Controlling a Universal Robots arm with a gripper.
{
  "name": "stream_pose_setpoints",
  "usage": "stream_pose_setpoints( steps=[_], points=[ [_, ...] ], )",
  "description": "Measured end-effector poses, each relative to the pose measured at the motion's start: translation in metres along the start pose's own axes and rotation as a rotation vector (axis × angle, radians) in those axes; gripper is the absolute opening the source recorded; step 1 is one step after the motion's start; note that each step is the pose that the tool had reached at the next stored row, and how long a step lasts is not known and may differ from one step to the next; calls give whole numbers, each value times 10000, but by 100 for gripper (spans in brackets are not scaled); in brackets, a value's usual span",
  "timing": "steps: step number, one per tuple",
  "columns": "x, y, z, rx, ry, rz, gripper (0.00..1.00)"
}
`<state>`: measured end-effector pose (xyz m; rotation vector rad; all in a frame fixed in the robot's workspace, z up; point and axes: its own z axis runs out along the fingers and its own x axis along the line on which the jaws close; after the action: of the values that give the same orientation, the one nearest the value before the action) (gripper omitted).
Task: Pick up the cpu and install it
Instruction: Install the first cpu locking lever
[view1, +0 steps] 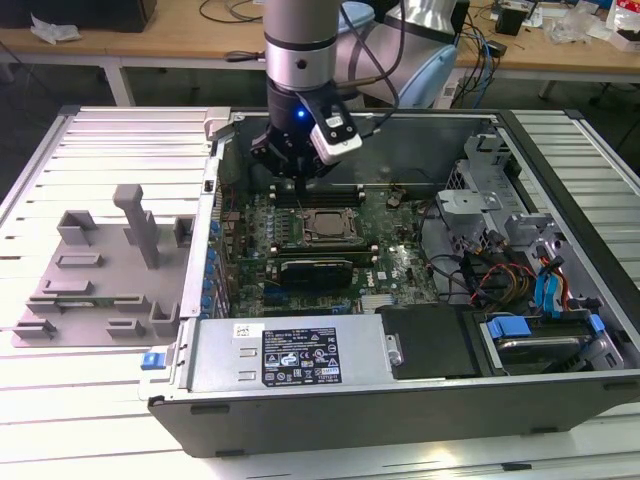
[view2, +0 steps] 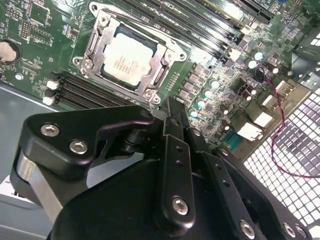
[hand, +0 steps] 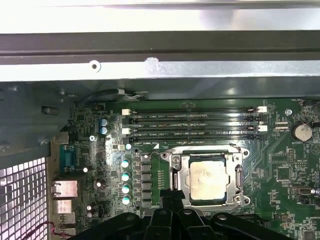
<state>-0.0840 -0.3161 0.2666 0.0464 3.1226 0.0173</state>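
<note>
The cpu (view2: 131, 56) lies flat in the motherboard socket, its silver top showing inside the metal frame (view2: 159, 75). In the exterior view the cpu (view1: 325, 225) sits mid-board, and my gripper (view1: 300, 180) hangs just above the board behind it, over the memory slots (view1: 310, 194). In the first wrist view the cpu (hand: 207, 180) is close beside my black fingers (hand: 161, 220). My gripper (view2: 170, 107) looks shut with nothing in it, its tip near the socket's edge.
The open computer case (view1: 560, 400) surrounds the board, with a power supply (view1: 290, 355) in front and drive bays with cables (view1: 520, 260) at the exterior view's right. A grey fixture (view1: 100, 270) stands on the slatted table at the exterior view's left.
</note>
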Motion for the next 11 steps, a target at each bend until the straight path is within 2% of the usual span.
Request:
stream_pose_setpoints(
  steps=[11],
  points=[
    [157, 9, -3, -1, 0, 0, 11]
  ],
)
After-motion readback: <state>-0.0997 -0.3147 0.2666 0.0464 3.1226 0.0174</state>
